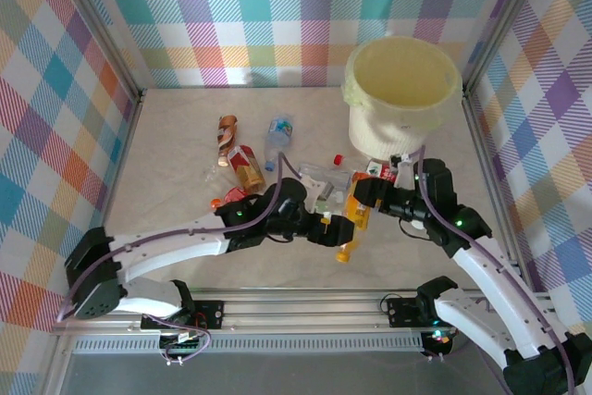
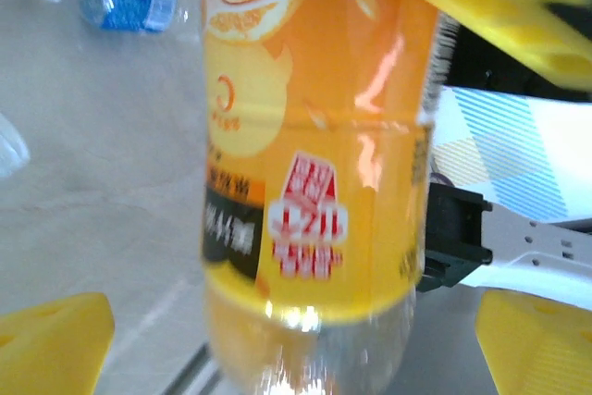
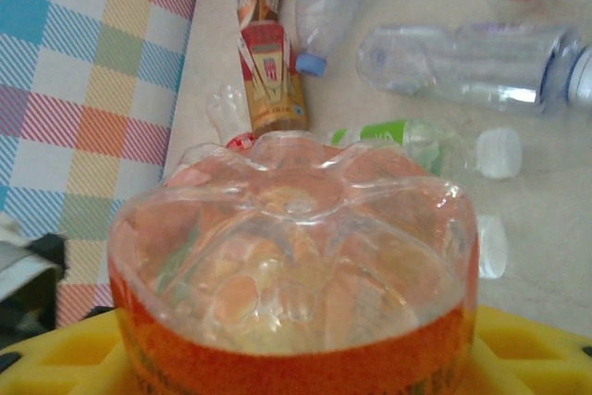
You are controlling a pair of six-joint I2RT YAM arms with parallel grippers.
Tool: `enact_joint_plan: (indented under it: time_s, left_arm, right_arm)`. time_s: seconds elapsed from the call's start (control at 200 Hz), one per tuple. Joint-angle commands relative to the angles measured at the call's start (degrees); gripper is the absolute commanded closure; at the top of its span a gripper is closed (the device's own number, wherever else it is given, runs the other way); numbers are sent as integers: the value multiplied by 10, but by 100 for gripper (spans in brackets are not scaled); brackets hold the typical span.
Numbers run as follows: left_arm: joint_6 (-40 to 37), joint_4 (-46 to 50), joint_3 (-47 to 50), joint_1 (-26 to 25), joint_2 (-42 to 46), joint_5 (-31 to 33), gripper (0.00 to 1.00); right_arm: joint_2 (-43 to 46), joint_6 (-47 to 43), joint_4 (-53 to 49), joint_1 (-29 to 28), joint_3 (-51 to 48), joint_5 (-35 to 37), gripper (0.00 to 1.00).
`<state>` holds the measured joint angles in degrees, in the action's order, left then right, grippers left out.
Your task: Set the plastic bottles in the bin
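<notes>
An orange-labelled plastic bottle (image 1: 356,217) hangs above the table between both arms, its orange cap (image 1: 344,253) pointing down. My right gripper (image 1: 363,197) is shut on its upper end; in the right wrist view the clear base (image 3: 296,228) sits between the yellow fingers (image 3: 532,349). My left gripper (image 1: 339,228) is open around the bottle's lower part (image 2: 314,182), its fingertips (image 2: 55,335) standing well off both sides. More plastic bottles lie on the table, brown-labelled (image 1: 226,133), red-labelled (image 1: 246,169), blue-labelled (image 1: 278,133) and clear (image 1: 319,175). The bin (image 1: 398,131) stands at the back right.
A green-labelled bottle (image 3: 388,133) lies below the held one. A red cap (image 1: 339,158) sits near the bin's foot. Checked walls close in the table on three sides, and a metal rail (image 1: 305,307) runs along the near edge.
</notes>
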<state>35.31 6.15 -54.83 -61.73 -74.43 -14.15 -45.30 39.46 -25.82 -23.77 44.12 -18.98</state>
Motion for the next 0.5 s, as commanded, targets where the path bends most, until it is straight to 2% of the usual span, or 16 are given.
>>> enact_joint_plan:
  time_s: [0.0,0.19,0.495]
  left_arm:
    - [-136,88,-23,-2,64,49,0]
    - [-221,174,-30,-2,129,70,0]
    - [-261,216,-7,-2,211,112,0]
  right_arm:
    - [9,-65,-52,-1,66,56,38]
    - [-25,-127,-67,1,174,122,38]
    - [-124,-251,-20,4,334,263,37]
